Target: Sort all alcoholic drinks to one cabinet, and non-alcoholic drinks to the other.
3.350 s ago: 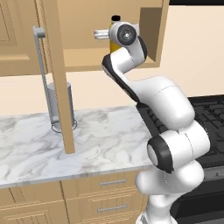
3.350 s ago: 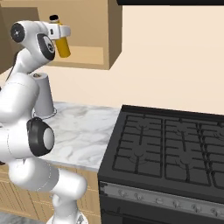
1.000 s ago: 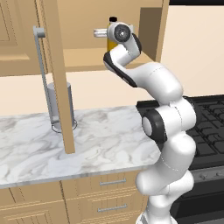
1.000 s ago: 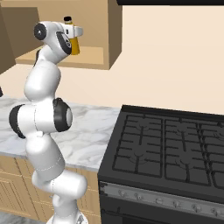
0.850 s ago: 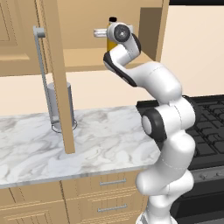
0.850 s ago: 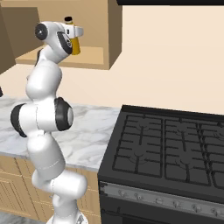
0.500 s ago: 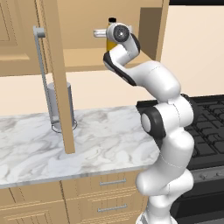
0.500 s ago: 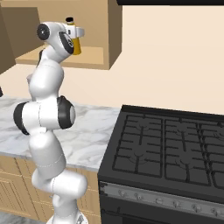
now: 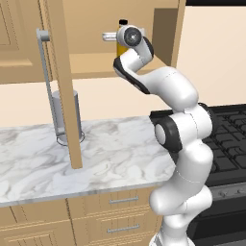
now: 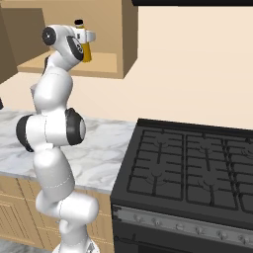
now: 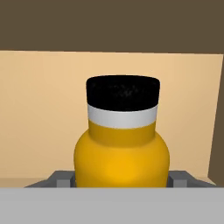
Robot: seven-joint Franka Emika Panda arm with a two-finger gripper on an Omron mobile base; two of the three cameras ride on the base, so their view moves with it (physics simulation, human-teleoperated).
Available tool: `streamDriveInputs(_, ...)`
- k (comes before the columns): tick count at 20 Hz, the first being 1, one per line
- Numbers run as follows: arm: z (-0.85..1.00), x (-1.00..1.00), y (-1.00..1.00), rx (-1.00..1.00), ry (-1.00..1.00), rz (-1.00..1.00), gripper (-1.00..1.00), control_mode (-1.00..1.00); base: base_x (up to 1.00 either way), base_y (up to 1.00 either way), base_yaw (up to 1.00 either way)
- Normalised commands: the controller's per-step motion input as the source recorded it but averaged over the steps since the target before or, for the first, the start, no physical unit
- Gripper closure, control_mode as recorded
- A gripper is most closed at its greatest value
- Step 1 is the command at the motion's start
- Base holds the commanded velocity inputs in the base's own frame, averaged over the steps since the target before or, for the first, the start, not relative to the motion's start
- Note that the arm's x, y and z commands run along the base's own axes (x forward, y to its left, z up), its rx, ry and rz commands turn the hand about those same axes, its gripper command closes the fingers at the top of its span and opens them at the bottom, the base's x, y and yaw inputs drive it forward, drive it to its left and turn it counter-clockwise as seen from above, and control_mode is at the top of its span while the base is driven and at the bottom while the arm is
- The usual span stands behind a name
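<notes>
The slim orange-yellow bottle [image 9: 120, 49] with its black cap stands upright inside the narrow tan wall cabinet [image 9: 91, 62], just above or on its shelf; I cannot tell whether it touches. My gripper [image 9: 118, 42] is shut on the orange bottle at its upper body. From the other side, the orange bottle [image 10: 87, 52] sits in the gripper [image 10: 85, 43] within the narrow cabinet [image 10: 114, 47]. In the hand view the orange bottle [image 11: 121, 151] stands close in front, the gripper [image 11: 121, 183] flanking it, with the cabinet's back wall behind. The "T" bottles are out of view.
The cabinet's open door [image 9: 63, 91] with its grey bar handle [image 9: 47, 81] juts out over the marble counter [image 9: 105, 158]. A paper towel roll on a wire holder stands on the counter behind the door. A black stove [image 10: 197, 168] lies to the right.
Since 3.4 s ago the arm has straightened upward and carried the orange bottle a little deeper into the cabinet. Over the last second it has hardly moved.
</notes>
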Motion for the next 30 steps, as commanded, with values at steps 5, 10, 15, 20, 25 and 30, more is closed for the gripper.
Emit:
streamDriveInputs(5,-0.17,0.1,0.0,0.0,0.0,0.0,-1.0,-1.0,0.0,0.0,0.0)
streamDriveInputs(10,-0.12,0.14,0.0,0.0,0.0,0.0,-1.0,-1.0,0.0,0.0,0.0)
streamDriveInputs(15,-0.14,0.11,0.0,0.0,0.0,0.0,-1.0,-1.0,0.0,0.0,0.0)
streamDriveInputs(20,-0.12,0.13,0.0,0.0,0.0,0.0,-1.0,-1.0,0.0,0.0,0.0)
streamDriveInputs(25,-0.07,0.09,0.0,0.0,0.0,0.0,-1.0,-1.0,0.0,0.0,0.0)
streamDriveInputs(30,0.05,-0.02,0.0,0.0,0.0,0.0,-1.0,-1.0,0.0,0.0,0.0)
